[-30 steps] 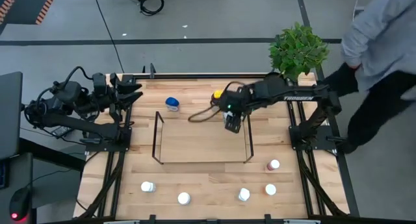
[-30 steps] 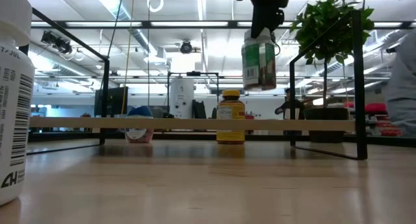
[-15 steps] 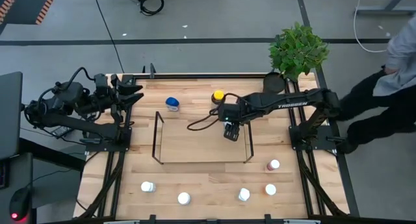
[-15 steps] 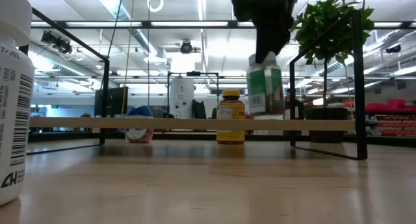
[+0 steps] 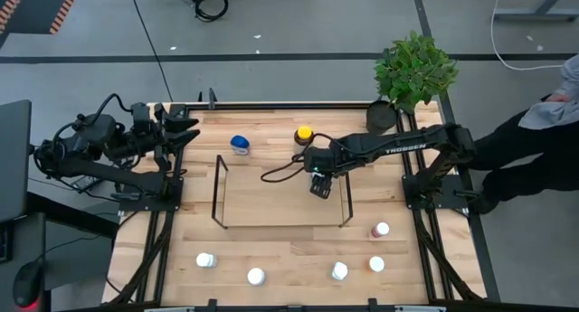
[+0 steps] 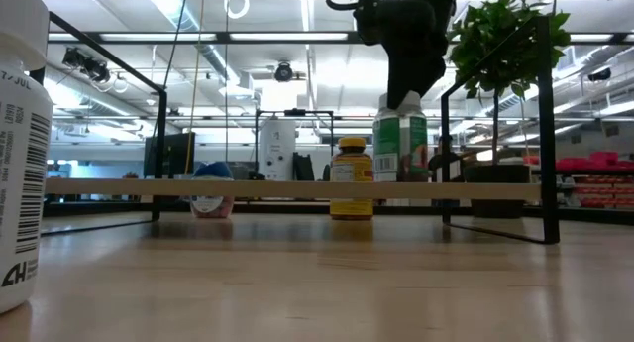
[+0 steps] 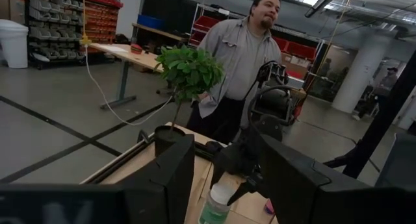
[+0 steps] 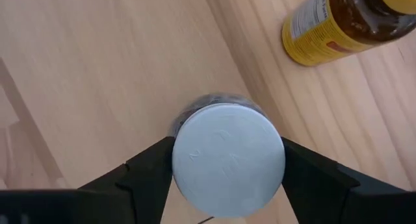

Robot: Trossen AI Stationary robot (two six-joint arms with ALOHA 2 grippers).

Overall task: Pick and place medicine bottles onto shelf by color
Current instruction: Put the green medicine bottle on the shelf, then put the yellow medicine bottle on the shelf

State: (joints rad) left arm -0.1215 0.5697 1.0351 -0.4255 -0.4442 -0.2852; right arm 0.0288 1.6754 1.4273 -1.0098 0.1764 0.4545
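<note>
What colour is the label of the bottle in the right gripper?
Green, on the bottle in the right gripper; the low view shows it best.

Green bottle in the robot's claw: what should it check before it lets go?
1. Grip: the right gripper is shut on the green bottle's white cap. Ok.
2. Upright: the bottle stands straight in the low view. Ok.
3. Resting on the shelf: its base sits level with the board, but contact is unclear. Cannot tell.
4. Room beside it: the amber bottle stands apart behind the shelf. Ok.
5. Right colour spot: no colour markings show on the shelf. Cannot tell.
6. Other arm: the left gripper waits at the table's far left corner, clear of the shelf. Ok.
</note>
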